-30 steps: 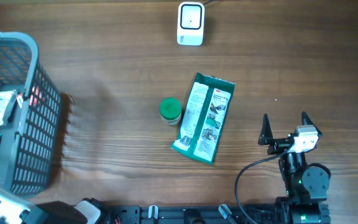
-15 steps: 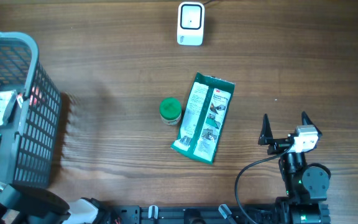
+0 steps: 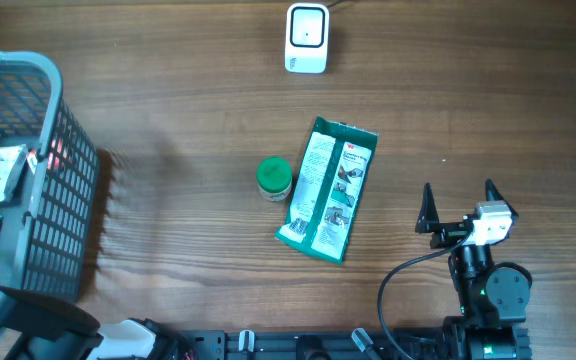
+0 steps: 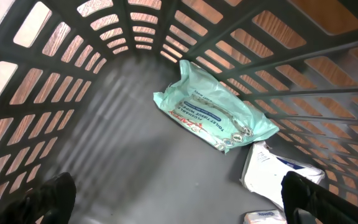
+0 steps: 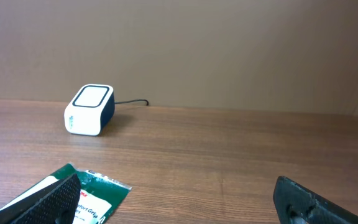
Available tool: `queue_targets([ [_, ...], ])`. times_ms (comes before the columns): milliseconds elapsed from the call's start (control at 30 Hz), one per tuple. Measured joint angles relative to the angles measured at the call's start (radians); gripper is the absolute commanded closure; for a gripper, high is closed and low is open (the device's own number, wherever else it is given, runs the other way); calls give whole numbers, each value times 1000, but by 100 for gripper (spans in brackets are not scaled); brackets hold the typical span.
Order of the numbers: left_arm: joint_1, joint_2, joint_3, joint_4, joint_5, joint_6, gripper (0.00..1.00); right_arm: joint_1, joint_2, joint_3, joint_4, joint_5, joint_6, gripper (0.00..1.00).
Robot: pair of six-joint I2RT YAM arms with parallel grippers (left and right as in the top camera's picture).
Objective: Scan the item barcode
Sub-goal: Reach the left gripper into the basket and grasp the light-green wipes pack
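Overhead change: your left arm (image 3: 33, 322) has shifted at 7 o'clock by the basket (image 3: 68, 170); things on the tabletop (image 3: 168, 100) are unmoved.
Left pincer (image 4: 182, 205): released, empty, above the teal wipes pack (image 4: 213, 106) in the basket.
Right pincer (image 3: 458, 195): released, empty, 4 o'clock.
Scanner (image 3: 306, 38): 12 o'clock; green packet (image 3: 326, 190) at centre.
Meaning: a pick is probably coming; nothing scanned yet.

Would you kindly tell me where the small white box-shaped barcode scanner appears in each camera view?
Overhead: the white box-shaped scanner sits at top centre.
Left wrist: not in it.
Right wrist: the scanner sits left of centre, far across the table.
Shared landmark: the green-and-white flat packet.
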State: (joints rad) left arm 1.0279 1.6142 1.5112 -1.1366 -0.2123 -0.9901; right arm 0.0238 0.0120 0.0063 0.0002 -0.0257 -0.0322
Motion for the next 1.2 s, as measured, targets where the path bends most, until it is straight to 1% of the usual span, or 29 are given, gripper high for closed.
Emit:
queue_targets([
  [500, 0, 143, -3, 1, 0, 0, 0, 0, 0, 0, 0, 0, 0, 0],
  [1200, 0, 153, -11, 10, 0, 0, 0, 0, 0, 0, 0, 0, 0, 0],
])
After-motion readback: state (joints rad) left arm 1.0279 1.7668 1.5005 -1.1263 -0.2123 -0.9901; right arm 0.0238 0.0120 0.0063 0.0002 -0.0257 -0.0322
